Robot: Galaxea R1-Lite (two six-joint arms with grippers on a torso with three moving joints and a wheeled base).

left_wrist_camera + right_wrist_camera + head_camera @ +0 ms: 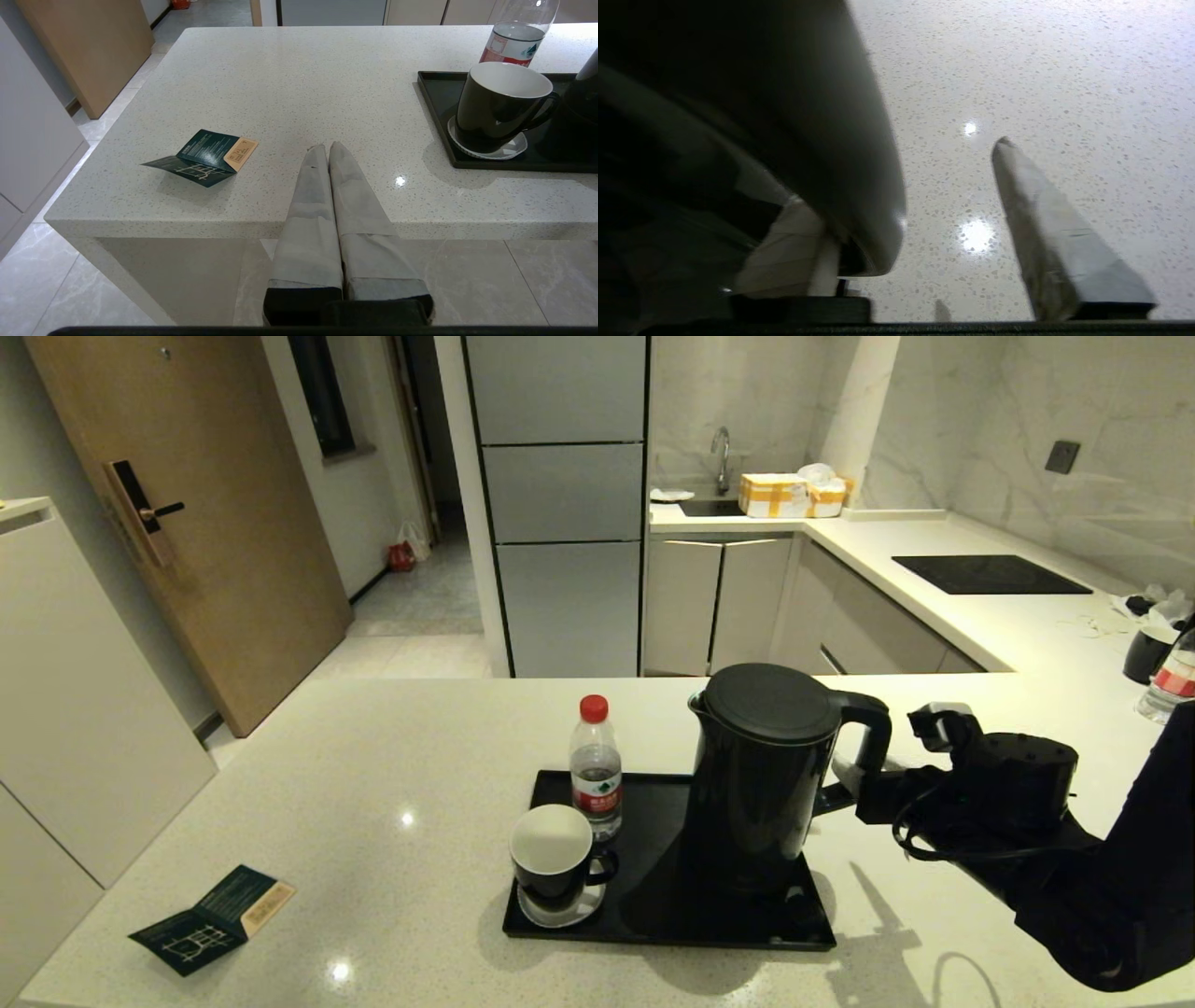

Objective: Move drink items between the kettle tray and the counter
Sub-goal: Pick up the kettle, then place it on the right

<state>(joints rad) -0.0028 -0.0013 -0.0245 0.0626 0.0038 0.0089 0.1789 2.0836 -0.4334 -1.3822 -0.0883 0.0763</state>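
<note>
The tabletop [373,756] is spreading pale and speckled across all three views, but the head view is taking in the most of the room beyond it: the cooktop [990,574] on the side run, the sink [709,507] and a taped box [775,495] at the back.

The tray [653,896] is lying near the front edge, and the kettle [761,775] is standing upright on its right half with the handle turned toward the right arm. The left wrist view is catching only a sliver of the kettle at its edge, while the right wrist view is filling up with the dark curve of its handle and showing nothing of the tray.

The right gripper [845,793] is reaching in level from the right at the handle. The right wrist view is showing what the head view cannot: the fingers are spread, one tucked in behind the handle loop, the other [1045,233] standing clear over bare tabletop, so nothing is clamped.

The left gripper [325,151] is out of the head view; its own camera is showing it hanging by the near edge of the tabletop, fingers pressed together on nothing.

The bottle [596,767] is standing on the tray's back left, its red cap visible only from the head. The cup [553,854] is sitting on a saucer [560,905] at the front left corner. A dark green leaflet [213,919] is lying well left of the tray.
</note>
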